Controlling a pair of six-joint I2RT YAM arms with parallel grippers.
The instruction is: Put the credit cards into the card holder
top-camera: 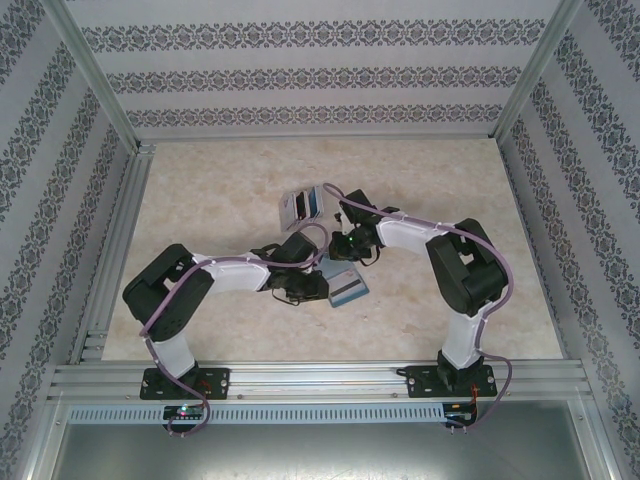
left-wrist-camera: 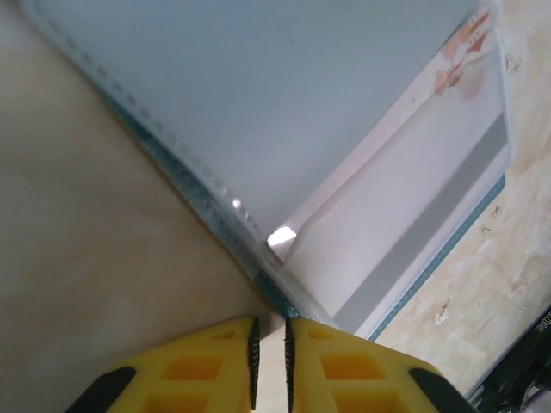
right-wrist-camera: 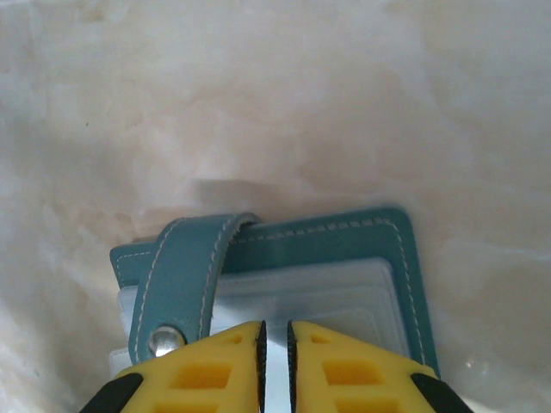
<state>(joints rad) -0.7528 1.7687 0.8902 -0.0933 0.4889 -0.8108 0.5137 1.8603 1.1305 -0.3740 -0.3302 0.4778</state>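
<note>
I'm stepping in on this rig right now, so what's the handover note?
Left gripper: fingers nearly closed, empty, just beside the card holder's edge.
Right gripper: fingers nearly closed above the holder, empty too.
Done: one pale striped card appears tucked inside the holder.
Left: the other credit cards stand farther back, beyond the grippers; they need slotting in.
</note>
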